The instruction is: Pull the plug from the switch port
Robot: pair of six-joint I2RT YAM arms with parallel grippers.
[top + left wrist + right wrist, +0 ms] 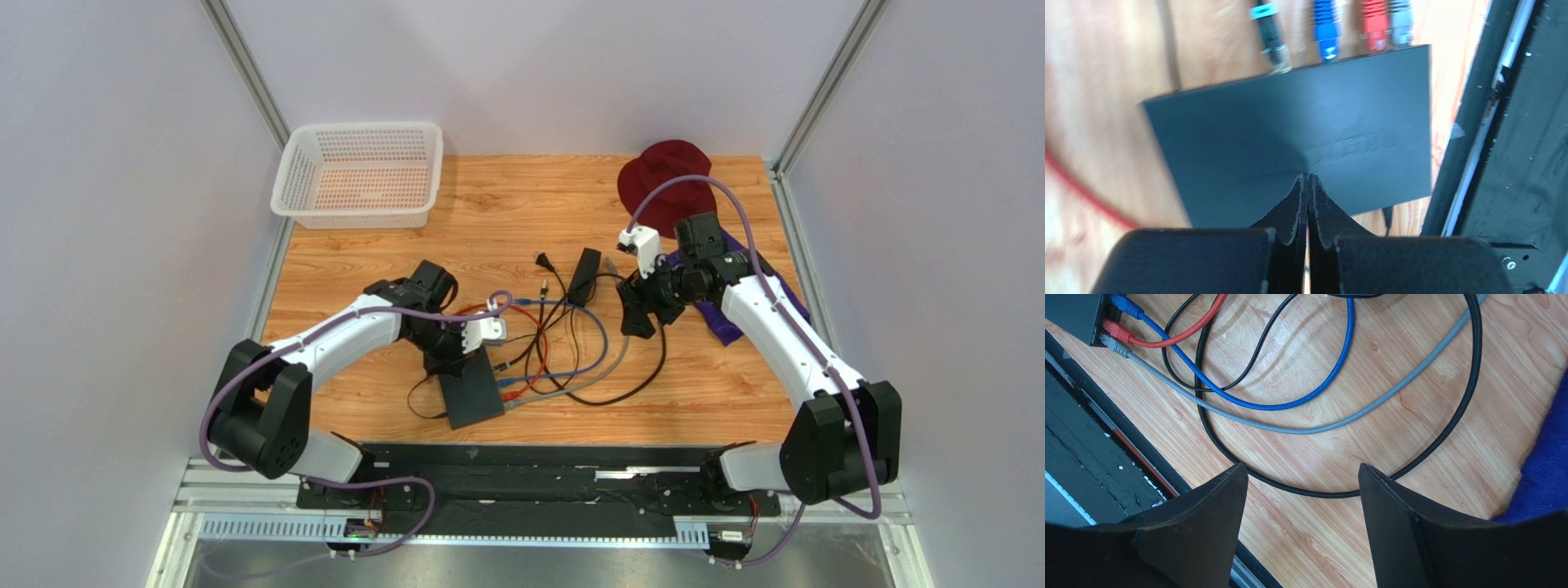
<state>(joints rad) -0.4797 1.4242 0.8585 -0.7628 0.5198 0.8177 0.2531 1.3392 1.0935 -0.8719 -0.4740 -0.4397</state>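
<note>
The likeliest trouble is the switch box (1290,141) dragging across the table (368,263) when a plug is pulled. It lies flat near the near edge, left of the middle, and nothing clamps it. A plug whose latch is not pressed would tow the whole box instead of coming free. The loose loops of cable (1303,398) beside it are another hazard, since a grab there could catch the wrong lead or only the cord, not the plug. Four plugs sit in the row of ports (1099,318) along one long edge: a teal-booted plug (1269,30), a blue plug (1325,30), a red plug (1374,27) and a grey plug (1401,24). The left gripper (1308,180) is fully closed on nothing, with its tips over the box's top face. Whether they press on it or hover just above, I cannot tell. The right gripper (1303,471) is wide open and empty above the cable loops, well away from the plugs.
</note>
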